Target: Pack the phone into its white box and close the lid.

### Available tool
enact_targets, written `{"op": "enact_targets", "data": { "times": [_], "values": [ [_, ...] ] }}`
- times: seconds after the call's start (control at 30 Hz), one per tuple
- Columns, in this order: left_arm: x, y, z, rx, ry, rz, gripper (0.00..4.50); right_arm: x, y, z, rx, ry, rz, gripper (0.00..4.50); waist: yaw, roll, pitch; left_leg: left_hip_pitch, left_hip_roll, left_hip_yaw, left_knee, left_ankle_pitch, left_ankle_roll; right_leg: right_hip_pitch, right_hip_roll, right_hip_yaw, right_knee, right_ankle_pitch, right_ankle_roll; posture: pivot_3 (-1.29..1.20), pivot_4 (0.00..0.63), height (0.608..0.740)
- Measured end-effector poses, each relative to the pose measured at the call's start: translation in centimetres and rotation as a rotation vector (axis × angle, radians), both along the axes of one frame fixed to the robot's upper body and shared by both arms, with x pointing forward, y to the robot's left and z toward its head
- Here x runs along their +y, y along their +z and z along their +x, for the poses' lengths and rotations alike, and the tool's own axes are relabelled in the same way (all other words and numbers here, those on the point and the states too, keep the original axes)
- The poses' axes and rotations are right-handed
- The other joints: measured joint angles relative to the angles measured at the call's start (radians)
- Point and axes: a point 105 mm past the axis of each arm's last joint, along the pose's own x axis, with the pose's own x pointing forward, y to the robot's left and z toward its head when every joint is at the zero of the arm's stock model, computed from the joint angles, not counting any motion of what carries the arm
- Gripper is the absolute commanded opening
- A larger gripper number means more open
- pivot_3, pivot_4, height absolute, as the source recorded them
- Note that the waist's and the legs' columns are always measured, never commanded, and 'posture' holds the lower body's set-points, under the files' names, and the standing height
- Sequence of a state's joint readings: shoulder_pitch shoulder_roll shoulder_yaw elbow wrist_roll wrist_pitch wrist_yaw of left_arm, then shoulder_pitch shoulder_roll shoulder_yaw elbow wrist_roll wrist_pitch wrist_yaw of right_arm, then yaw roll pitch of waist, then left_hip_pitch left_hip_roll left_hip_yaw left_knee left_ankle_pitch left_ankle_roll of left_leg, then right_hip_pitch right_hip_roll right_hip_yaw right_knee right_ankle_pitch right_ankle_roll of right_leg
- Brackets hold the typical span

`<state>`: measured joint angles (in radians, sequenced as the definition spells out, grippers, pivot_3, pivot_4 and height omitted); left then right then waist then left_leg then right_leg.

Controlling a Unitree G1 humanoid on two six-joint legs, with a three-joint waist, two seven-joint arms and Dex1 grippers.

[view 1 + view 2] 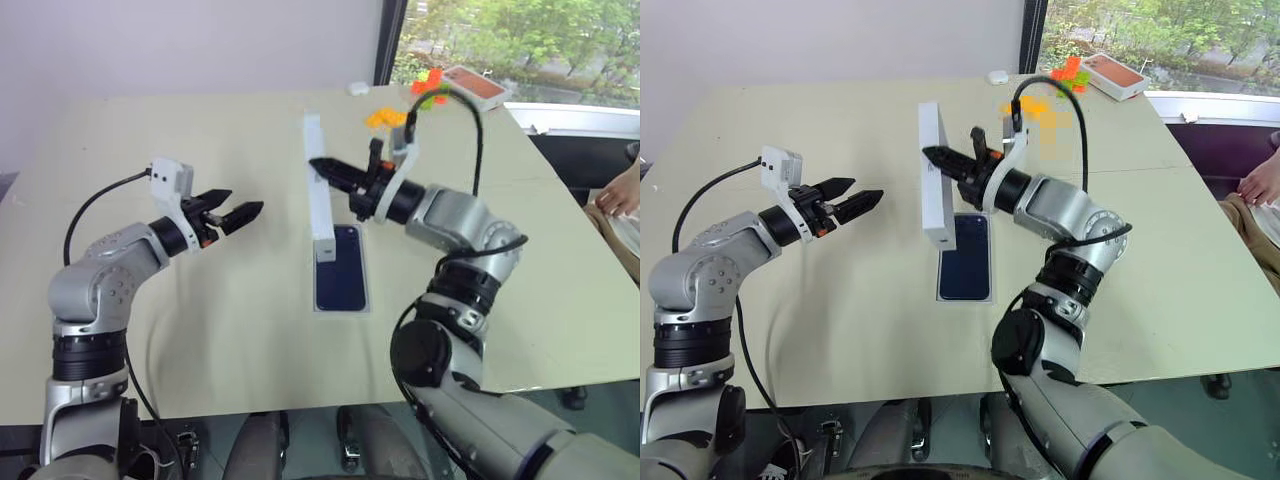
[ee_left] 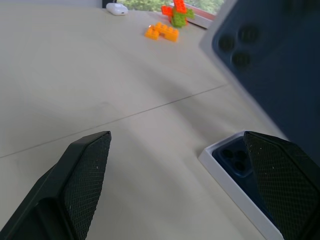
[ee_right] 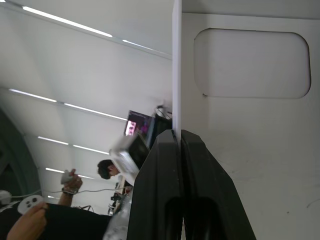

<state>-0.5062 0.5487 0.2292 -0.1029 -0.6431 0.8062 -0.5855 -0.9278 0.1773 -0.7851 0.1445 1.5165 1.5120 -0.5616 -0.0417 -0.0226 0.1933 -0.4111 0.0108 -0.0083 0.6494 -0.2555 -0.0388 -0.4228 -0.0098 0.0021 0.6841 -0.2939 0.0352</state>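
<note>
Pinched shut on the lid's (image 1: 934, 175) thin wall, my right gripper (image 1: 318, 166) holds it on edge over the far, twelve o'clock end of the white box (image 1: 341, 308), so I can tip it down. I see the phone (image 1: 340, 270) already seated in that box at table centre. At nine o'clock my left gripper (image 1: 240, 213) hangs spread and empty, ready to steady.

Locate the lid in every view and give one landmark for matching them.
Left eye: the lid stands on edge at centre, pinched by the right gripper.
Right eye: lid left of centre, same grip.
Left wrist: its printed face, upper right.
Right wrist: white inside, right half.
Landmark: the phone in the white box.
</note>
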Motion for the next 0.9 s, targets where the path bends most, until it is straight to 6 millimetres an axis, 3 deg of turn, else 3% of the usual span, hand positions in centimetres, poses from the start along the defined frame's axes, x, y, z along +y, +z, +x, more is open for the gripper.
{"op": "enact_targets", "data": {
  "times": [0.07, 0.2, 0.27, 0.37, 0.57, 0.9],
  "values": [
    [0.0, -0.1, 0.0, 0.005, 0.003, 0.0, 4.5, 0.3, -0.5, -0.1, 0.035, 0.001, 0.004, 0.03, -0.003, 0.0, 0.0, 0.0, 0.0, 0.001, 0.0, 0.0, 0.0, -0.001, 0.0, 0.001, 0.001, 0.0, 0.0, 0.0, 0.15, 0.74],
    [-0.1, -0.1, -0.1, 0.01, -0.002, 0.0, 4.5, 1.8, 0.6, -0.8, 0.032, 0.048, 0.036, 0.03, -0.008, 0.0, 0.0, 0.001, 0.001, 0.001, -0.001, 0.0, 0.0, -0.001, 0.002, 0.001, 0.001, 0.0, 0.0, 0.0, 0.15, 0.74],
    [-0.1, -0.1, -0.1, 0.01, -0.003, -0.001, 4.5, 2.0, -0.1, -1.3, 0.071, 0.054, 0.052, 0.03, -0.004, 0.0, 0.0, 0.001, 0.001, 0.001, -0.001, 0.0, 0.0, -0.001, 0.002, 0.001, 0.0, 0.0, 0.0, 0.0, 0.15, 0.74],
    [-0.1, -0.2, -0.1, 0.011, -0.001, -0.001, 4.5, 2.0, -2.8, -1.6, 0.199, 0.042, 0.084, 0.03, -0.003, 0.0, 0.0, -0.001, 0.001, 0.002, 0.0, 0.0, 0.0, -0.002, 0.001, 0.002, -0.001, 0.0, 0.0, 0.0, 0.15, 0.74],
    [-0.3, -0.3, -0.1, 0.013, -0.009, 0.001, 4.5, 3.5, -3.4, -2.8, 0.222, 0.067, 0.086, 0.03, -0.003, -0.001, 0.0, -0.001, 0.001, 0.002, 0.0, 0.0, 0.0, -0.002, 0.001, 0.002, 0.0, 0.001, 0.001, 0.0, 0.15, 0.74],
    [-0.3, -2.2, -1.0, 0.064, -0.027, 0.003, 4.5, 3.8, -4.4, -1.8, 0.3, -0.006, 0.098, 0.03, -0.002, -0.001, 0.0, 0.0, 0.001, 0.003, 0.0, 0.0, 0.0, -0.002, 0.001, 0.003, 0.0, 0.001, 0.001, 0.0, 0.15, 0.74]
  ]
}}
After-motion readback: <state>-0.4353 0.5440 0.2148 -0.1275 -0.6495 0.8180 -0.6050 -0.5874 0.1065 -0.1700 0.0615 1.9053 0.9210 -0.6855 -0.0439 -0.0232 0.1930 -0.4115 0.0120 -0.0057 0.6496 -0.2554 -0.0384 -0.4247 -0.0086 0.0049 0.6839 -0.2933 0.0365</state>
